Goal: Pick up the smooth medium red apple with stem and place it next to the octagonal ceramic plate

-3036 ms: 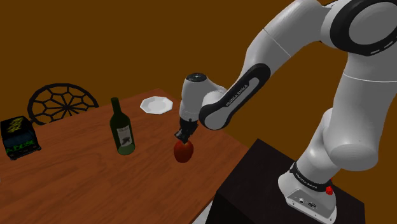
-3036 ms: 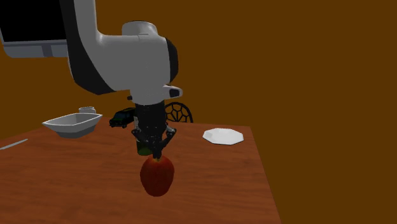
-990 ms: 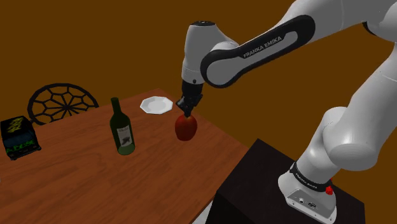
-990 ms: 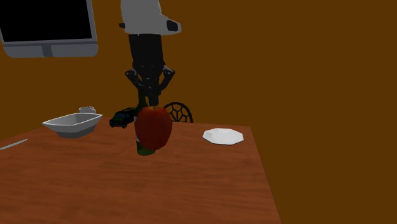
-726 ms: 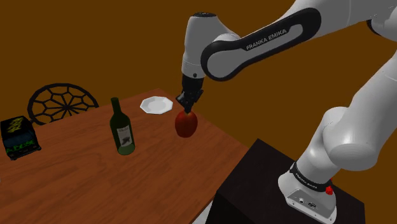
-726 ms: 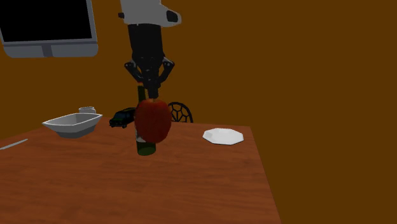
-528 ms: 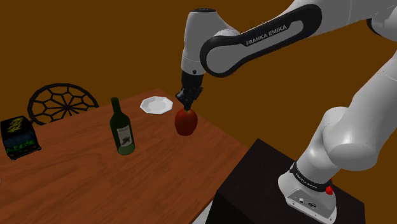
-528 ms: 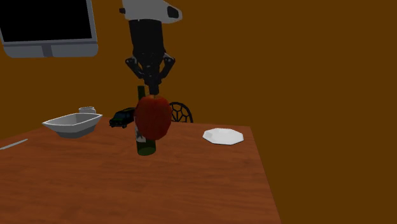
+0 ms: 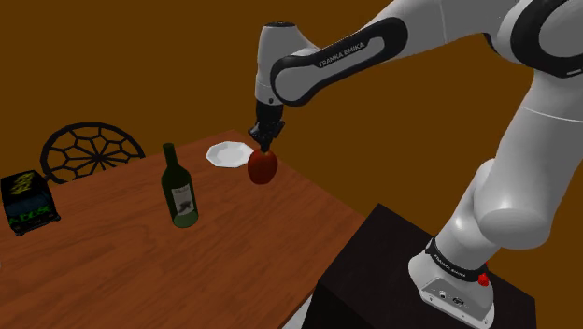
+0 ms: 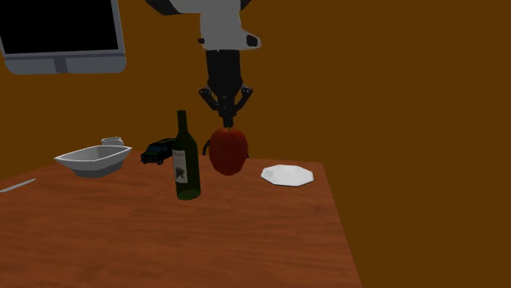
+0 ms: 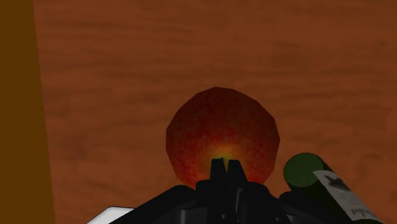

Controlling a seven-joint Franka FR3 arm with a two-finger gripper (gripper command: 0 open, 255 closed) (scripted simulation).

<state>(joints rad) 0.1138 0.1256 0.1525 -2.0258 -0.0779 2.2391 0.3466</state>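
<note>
A reddish-brown wooden table (image 9: 140, 271) carries a few things. A dark green wine bottle (image 9: 179, 192) with a pale label stands upright near its middle. In the shoulder view, a white octagonal plate (image 9: 229, 154) lies at the bottle's 1 o'clock, near the far edge, and a small dark object with green markings (image 9: 26, 201) sits at its 9 o'clock. In the second exterior view, a white bowl (image 10: 92, 159) rests at the bottle's 9 o'clock.
</note>
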